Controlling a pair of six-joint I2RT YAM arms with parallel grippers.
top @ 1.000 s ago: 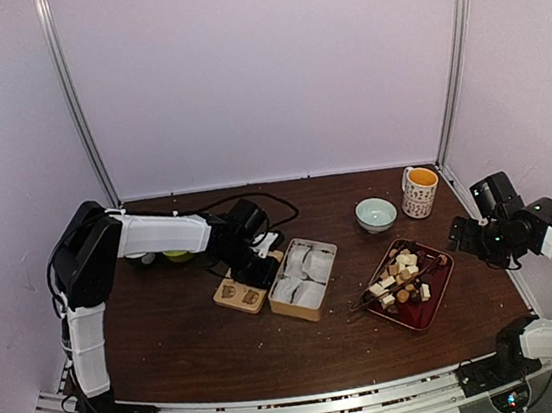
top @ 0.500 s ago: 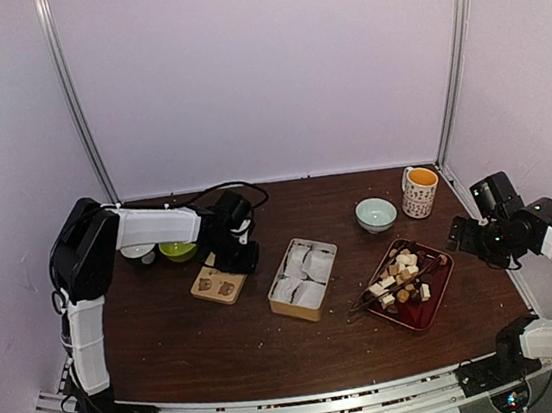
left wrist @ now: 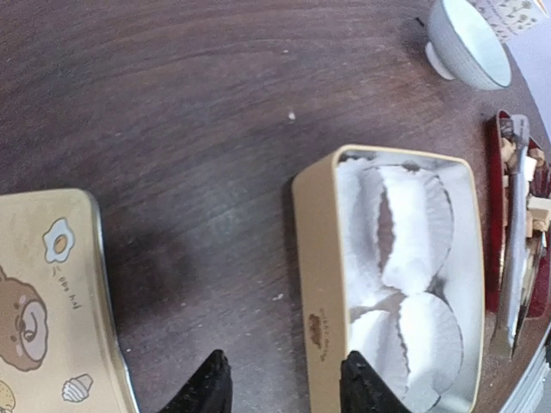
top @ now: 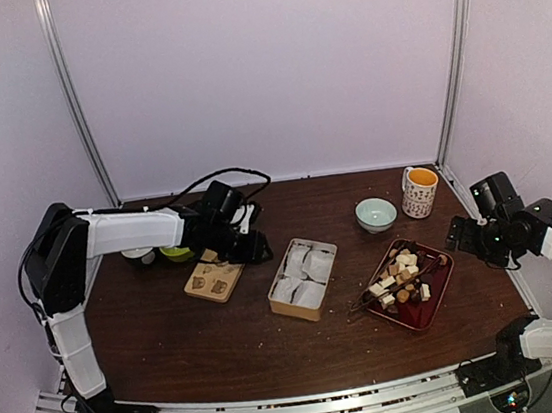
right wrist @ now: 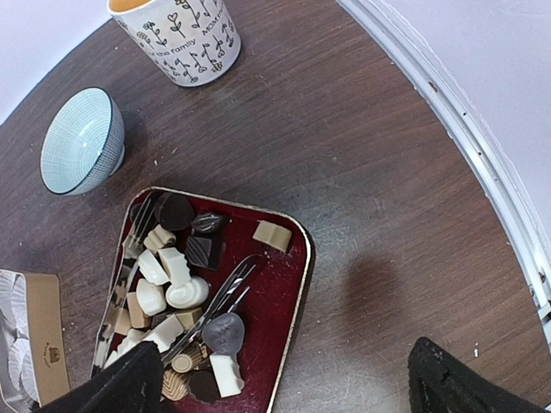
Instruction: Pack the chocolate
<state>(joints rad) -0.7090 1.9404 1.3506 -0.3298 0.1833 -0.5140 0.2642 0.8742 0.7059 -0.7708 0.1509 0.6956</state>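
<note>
The chocolate (right wrist: 176, 262) is lying heaped in the red tray (right wrist: 280, 301) on the table's right side, with tongs (right wrist: 219, 301) resting across it. The right gripper (right wrist: 284, 391) is hovering near the tray, fingers spread wide and empty. The left gripper (left wrist: 288, 379) is hanging between the lid (left wrist: 43, 292) and the lined box (left wrist: 314, 284), fingers parted, grasping nothing.

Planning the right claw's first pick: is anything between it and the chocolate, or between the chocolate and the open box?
Metal tongs lie across the chocolate in the red tray, covering some pieces. Nothing visible stands between the right claw and the tray, or between tray and box.
</note>
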